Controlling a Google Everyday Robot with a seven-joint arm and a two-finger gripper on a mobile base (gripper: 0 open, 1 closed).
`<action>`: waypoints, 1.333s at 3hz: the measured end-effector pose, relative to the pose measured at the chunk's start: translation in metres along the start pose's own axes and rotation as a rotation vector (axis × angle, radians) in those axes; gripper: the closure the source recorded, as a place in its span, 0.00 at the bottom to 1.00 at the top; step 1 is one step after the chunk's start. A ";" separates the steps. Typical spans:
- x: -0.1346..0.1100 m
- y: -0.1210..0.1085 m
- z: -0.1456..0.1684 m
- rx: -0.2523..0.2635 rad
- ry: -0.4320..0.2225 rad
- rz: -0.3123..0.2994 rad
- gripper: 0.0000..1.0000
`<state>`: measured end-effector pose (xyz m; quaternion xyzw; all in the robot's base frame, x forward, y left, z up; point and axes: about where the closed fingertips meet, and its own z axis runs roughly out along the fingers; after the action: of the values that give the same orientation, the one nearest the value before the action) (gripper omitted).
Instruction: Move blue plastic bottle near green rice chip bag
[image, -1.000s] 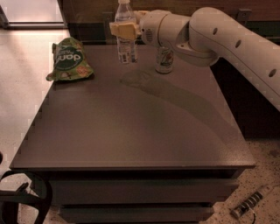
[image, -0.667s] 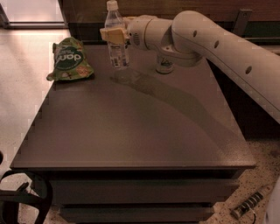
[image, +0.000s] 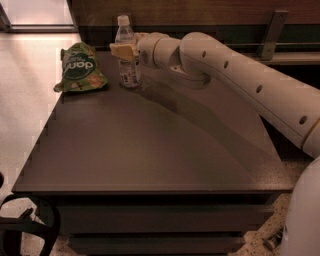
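The tall clear blue plastic bottle (image: 129, 73) with a white screw cap and a pale label stood upright on the dark brown flat table (image: 150, 150), at about 11 o'clock of the table top, near the far edge. The two-finger gripper (image: 125, 50) was at the same place, reaching in from the 3 o'clock side of the bottle at the end of the thick white robot arm (image: 240, 75), which crossed the table from the right. Its pale yellow fingers (image: 118, 50) were pressed against the middle of the bottle, pinching it, so that the cap and neck stood out above the gripper and the labelled lower part showed below it. The base of the bottle seemed to touch the table, but this could not be told for sure. The small wrinkly green rice chip bag (image: 79, 70), with a dark round logo, stood upright at about 9 o'clock from the bottle, near it but not touching, close to the left edge of the table.
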<state>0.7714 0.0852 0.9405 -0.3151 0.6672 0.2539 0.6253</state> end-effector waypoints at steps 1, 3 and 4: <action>0.004 -0.001 0.011 0.020 -0.032 0.015 1.00; -0.001 0.006 0.026 0.015 -0.069 0.014 0.79; -0.002 0.007 0.027 0.012 -0.069 0.015 0.55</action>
<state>0.7843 0.1103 0.9395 -0.2976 0.6489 0.2654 0.6481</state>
